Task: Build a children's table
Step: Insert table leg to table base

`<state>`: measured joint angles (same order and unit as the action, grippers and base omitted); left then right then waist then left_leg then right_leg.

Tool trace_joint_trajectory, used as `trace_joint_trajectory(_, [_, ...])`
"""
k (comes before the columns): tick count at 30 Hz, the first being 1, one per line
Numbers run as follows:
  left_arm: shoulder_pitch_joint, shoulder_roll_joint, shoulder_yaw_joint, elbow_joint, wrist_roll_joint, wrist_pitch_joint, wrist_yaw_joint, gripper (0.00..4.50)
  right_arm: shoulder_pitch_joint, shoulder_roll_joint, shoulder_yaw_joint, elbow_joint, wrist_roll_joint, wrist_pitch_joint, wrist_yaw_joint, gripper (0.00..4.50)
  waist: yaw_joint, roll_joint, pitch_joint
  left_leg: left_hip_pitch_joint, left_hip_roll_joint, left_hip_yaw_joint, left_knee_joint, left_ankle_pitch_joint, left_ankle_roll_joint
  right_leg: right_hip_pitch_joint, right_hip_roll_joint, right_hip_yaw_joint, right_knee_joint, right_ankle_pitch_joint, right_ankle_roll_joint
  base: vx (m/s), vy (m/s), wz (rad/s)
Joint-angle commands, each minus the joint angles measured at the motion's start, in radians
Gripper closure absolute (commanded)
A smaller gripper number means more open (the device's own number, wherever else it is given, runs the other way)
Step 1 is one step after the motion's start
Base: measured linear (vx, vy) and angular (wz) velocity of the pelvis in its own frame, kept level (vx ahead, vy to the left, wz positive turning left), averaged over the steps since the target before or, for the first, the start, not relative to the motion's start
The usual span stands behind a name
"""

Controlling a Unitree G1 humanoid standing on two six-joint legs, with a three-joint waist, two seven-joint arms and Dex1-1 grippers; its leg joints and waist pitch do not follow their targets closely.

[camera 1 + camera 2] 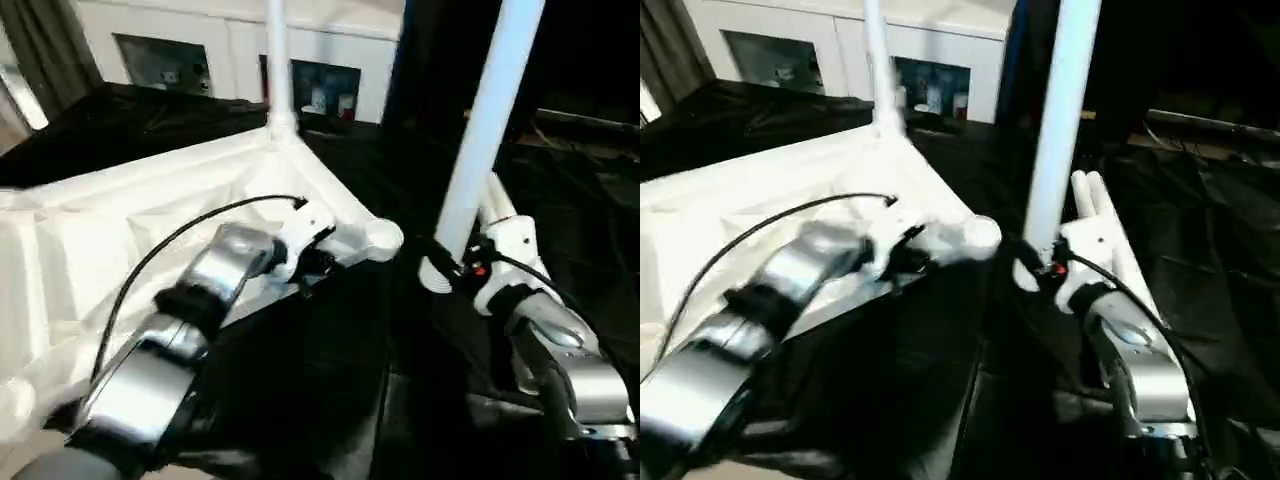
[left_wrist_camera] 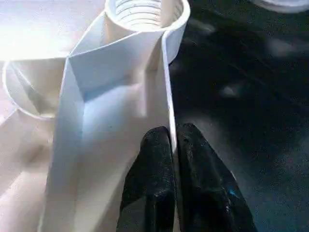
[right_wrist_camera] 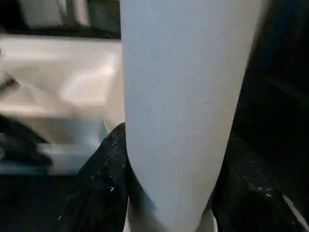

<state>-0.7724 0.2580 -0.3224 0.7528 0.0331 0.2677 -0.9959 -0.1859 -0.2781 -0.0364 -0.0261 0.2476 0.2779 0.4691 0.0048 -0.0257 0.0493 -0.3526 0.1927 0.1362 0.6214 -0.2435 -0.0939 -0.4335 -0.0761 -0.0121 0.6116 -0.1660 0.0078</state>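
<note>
The children's table top [image 1: 120, 230] lies upside down on black cloth, ribbed underside up. One white leg [image 1: 277, 60] stands in its far corner socket. The near corner socket [image 2: 145, 12] is empty and shows its inner thread. My left gripper [image 2: 173, 133] is shut on the thin rim wall of the top just short of that socket [image 1: 385, 237]. My right gripper [image 1: 450, 265] is shut on a second leg [image 1: 490, 120], held nearly upright. The leg's lower end hangs just right of the empty socket, and its tube [image 3: 183, 96] sits between the black fingers [image 3: 104, 183].
More white tube legs [image 1: 1095, 200] lie on the black cloth [image 1: 580, 200] behind my right wrist. A white cabinet with glass doors [image 1: 160, 60] stands along the back. Black cloth also covers the floor in front of the table top's near edge.
</note>
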Motion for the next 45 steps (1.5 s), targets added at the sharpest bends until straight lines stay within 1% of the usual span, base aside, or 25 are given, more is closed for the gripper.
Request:
trace_joint_trajectory(1, [0.082,0.038,-0.056,-0.086,-0.016,-0.036,-0.118,4.44,-0.02,0.002,-0.001,-0.028,0.048,0.004,0.037,2.64,0.004,-0.019,-0.062,-0.011,0.014,0.025,-0.078,-0.013,0.126,0.081,-0.038,0.02,-0.054,-0.074,-0.288,0.0,0.0,0.0])
trace_joint_trajectory(2, [0.132,0.069,-0.062,-0.153,-0.033,-0.07,-0.165,4.47,-0.025,0.005,0.008,-0.034,0.066,0.012,0.064,2.64,0.005,-0.017,-0.062,-0.006,0.02,0.023,-0.079,-0.026,0.121,0.077,-0.041,0.02,-0.053,-0.087,-0.288,0.0,0.0,0.0])
trace_joint_trajectory(4, [0.18,0.097,-0.057,-0.226,-0.056,-0.055,-0.191,4.49,-0.031,0.006,0.027,-0.038,0.08,0.023,0.098,2.64,0.001,-0.015,-0.057,-0.006,0.022,0.03,-0.084,-0.069,0.1,0.071,-0.037,0.02,-0.059,-0.136,-0.272,0.0,0.0,0.0])
trace_joint_trajectory(5, [0.191,0.104,-0.054,-0.245,-0.06,-0.042,-0.192,4.49,-0.033,0.006,0.032,-0.038,0.082,0.027,0.106,2.64,0.002,-0.011,-0.058,-0.001,0.024,0.033,-0.086,-0.088,0.083,0.066,-0.035,0.02,-0.058,-0.155,-0.265,0.0,0.0,0.0])
trace_joint_trajectory(6, [0.213,0.122,-0.048,-0.278,-0.059,-0.04,-0.186,4.5,-0.038,0.004,0.047,-0.032,0.082,0.035,0.128,2.64,0.0,-0.024,-0.057,-0.002,0.024,0.037,-0.086,-0.092,0.08,0.065,-0.033,0.019,-0.061,-0.163,-0.259,0.0,0.0,0.0])
trace_joint_trajectory(7, [0.235,0.137,-0.038,-0.309,-0.06,-0.037,-0.187,4.5,-0.044,0.004,0.058,-0.023,0.08,0.039,0.143,2.64,0.002,-0.029,-0.057,-0.006,0.025,0.039,-0.087,-0.095,0.069,0.069,-0.034,0.019,-0.058,-0.174,-0.249,0.0,0.0,0.0])
trace_joint_trajectory(8, [0.247,0.145,-0.031,-0.325,-0.062,-0.038,-0.187,4.5,-0.048,0.005,0.064,-0.016,0.079,0.041,0.149,2.64,0.002,-0.022,-0.057,-0.006,0.025,0.039,-0.088,-0.094,0.058,0.067,-0.035,0.019,-0.058,-0.19,-0.235,0.0,0.0,0.0])
trace_joint_trajectory(9, [0.249,0.146,-0.03,-0.327,-0.062,-0.038,-0.187,4.5,-0.048,0.005,0.064,-0.015,0.079,0.041,0.15,2.64,0.002,-0.021,-0.056,-0.004,0.025,0.04,-0.088,-0.094,0.054,0.064,-0.035,0.02,-0.059,-0.194,-0.23,0.0,0.0,0.0])
trace_joint_trajectory(10, [0.259,0.148,-0.016,-0.338,-0.062,-0.042,-0.172,4.5,-0.056,0.003,0.073,-0.002,0.082,0.049,0.161,2.64,0.0,-0.03,-0.057,-0.007,0.022,0.042,-0.087,-0.089,0.05,0.066,-0.033,0.02,-0.06,-0.195,-0.219,0.0,0.0,0.0])
trace_joint_trajectory(12, [0.261,0.147,-0.008,-0.335,-0.064,-0.049,-0.167,4.5,-0.06,0.001,0.079,0.004,0.081,0.056,0.166,2.64,0.002,-0.034,-0.057,-0.008,0.02,0.042,-0.086,-0.073,0.049,0.065,-0.034,0.022,-0.059,-0.194,-0.208,0.0,0.0,0.0])
trace_joint_trajectory(13, [0.265,0.148,0.001,-0.34,-0.068,-0.055,-0.159,4.5,-0.063,-0.003,0.085,0.008,0.081,0.063,0.172,2.64,0.003,-0.03,-0.058,-0.006,0.021,0.042,-0.086,-0.067,0.046,0.064,-0.035,0.022,-0.058,-0.188,-0.207,0.0,0.0,0.0])
trace_joint_trajectory(14, [0.27,0.149,0.008,-0.348,-0.071,-0.055,-0.152,4.5,-0.065,-0.006,0.09,0.01,0.083,0.068,0.178,2.64,0.002,-0.03,-0.058,-0.006,0.021,0.042,-0.085,-0.06,0.045,0.063,-0.034,0.021,-0.056,-0.17,-0.21,0.0,0.0,0.0])
trace_joint_trajectory(15, [0.271,0.147,0.016,-0.344,-0.074,-0.062,-0.148,4.5,-0.067,-0.009,0.093,0.011,0.086,0.076,0.182,2.64,0.001,-0.039,-0.058,-0.008,0.02,0.043,-0.085,-0.06,0.049,0.063,-0.033,0.021,-0.057,-0.162,-0.21,0.0,0.0,0.0])
trace_joint_trajectory(20, [0.282,0.152,0.019,-0.353,-0.082,-0.055,-0.161,4.5,-0.084,0.0,0.094,0.053,0.072,0.091,0.168,2.64,0.001,-0.04,-0.059,-0.006,0.02,0.044,-0.085,-0.061,0.046,0.061,-0.033,0.022,-0.056,-0.171,-0.209,0.0,0.0,0.0])
trace_joint_trajectory(21, [0.282,0.152,0.019,-0.353,-0.082,-0.055,-0.161,4.5,-0.084,0.0,0.094,0.053,0.072,0.091,0.168,2.64,0.002,-0.039,-0.059,-0.006,0.02,0.044,-0.085,-0.061,0.046,0.061,-0.034,0.022,-0.057,-0.172,-0.209,0.0,0.0,0.0])
trace_joint_trajectory(22, [0.283,0.154,0.016,-0.355,-0.078,-0.054,-0.166,4.5,-0.09,0.005,0.092,0.068,0.066,0.09,0.157,2.64,0.003,-0.025,-0.059,-0.005,0.019,0.042,-0.085,-0.055,0.04,0.062,-0.034,0.023,-0.054,-0.165,-0.211,0.0,0.0,0.0])
trace_joint_trajectory(23, [0.284,0.162,0.007,-0.356,-0.062,-0.052,-0.172,4.5,-0.102,0.016,0.088,0.101,0.048,0.085,0.126,2.64,-0.001,-0.032,-0.061,-0.006,0.018,0.044,-0.083,-0.051,0.04,0.062,-0.032,0.022,-0.055,-0.148,-0.214,0.0,0.0,0.0])
trace_joint_trajectory(24, [0.283,0.166,0.0,-0.356,-0.054,-0.05,-0.174,4.5,-0.105,0.019,0.087,0.11,0.046,0.085,0.122,2.64,-0.002,-0.033,-0.06,-0.007,0.018,0.044,-0.084,-0.049,0.038,0.062,-0.032,0.023,-0.054,-0.146,-0.216,0.0,0.0,0.0])
trace_joint_trajectory(31, [0.267,0.198,-0.054,-0.34,0.01,-0.048,-0.184,4.5,-0.114,0.019,0.112,0.127,0.05,0.12,0.151,2.64,-0.002,-0.029,-0.062,-0.003,0.02,0.043,-0.087,-0.074,0.024,0.062,-0.031,0.022,-0.055,-0.136,-0.22,0.0,0.0,0.0])
trace_joint_trajectory(35, [0.239,0.198,-0.063,-0.312,0.035,-0.038,-0.165,4.5,-0.124,0.009,0.146,0.14,0.035,0.136,0.173,2.64,-0.001,-0.031,-0.06,-0.002,0.02,0.043,-0.088,-0.105,0.015,0.06,-0.03,0.022,-0.059,-0.167,-0.216,0.0,0.0,0.0])
trace_joint_trajectory(36, [0.234,0.198,-0.063,-0.308,0.036,-0.038,-0.166,4.5,-0.125,0.008,0.147,0.141,0.033,0.136,0.172,2.64,0.001,-0.031,-0.061,0.001,0.021,0.043,-0.088,-0.119,0.01,0.059,-0.03,0.022,-0.06,-0.183,-0.212,0.0,0.0,0.0])
trace_joint_trajectory(39, [0.223,0.198,-0.06,-0.304,0.031,-0.036,-0.172,4.5,-0.132,0.012,0.141,0.148,0.035,0.135,0.167,2.64,0.002,-0.031,-0.061,-0.002,0.02,0.041,-0.09,-0.139,-0.001,0.06,-0.031,0.022,-0.063,-0.21,-0.202,0.0,0.0,0.0])
trace_joint_trajectory(40, [0.222,0.2,-0.063,-0.304,0.031,-0.037,-0.179,4.5,-0.136,0.015,0.139,0.157,0.036,0.134,0.165,2.64,0.002,-0.027,-0.06,-0.003,0.02,0.041,-0.091,-0.144,-0.005,0.059,-0.031,0.022,-0.063,-0.214,-0.202,0.0,0.0,0.0])
trace_joint_trajectory(42, [0.221,0.201,-0.065,-0.304,0.031,-0.037,-0.182,4.5,-0.138,0.019,0.137,0.165,0.037,0.132,0.164,2.64,0.001,-0.029,-0.061,-0.003,0.021,0.04,-0.091,-0.147,-0.006,0.059,-0.03,0.022,-0.063,-0.216,-0.2,0.0,0.0,0.0])
trace_joint_trajectory(45, [0.22,0.213,-0.083,-0.313,0.032,-0.024,-0.218,4.5,-0.142,0.035,0.124,0.188,0.055,0.136,0.163,2.64,-0.001,-0.027,-0.062,-0.004,0.02,0.039,-0.091,-0.144,-0.008,0.06,-0.03,0.021,-0.061,-0.199,-0.207,0.0,0.0,0.0])
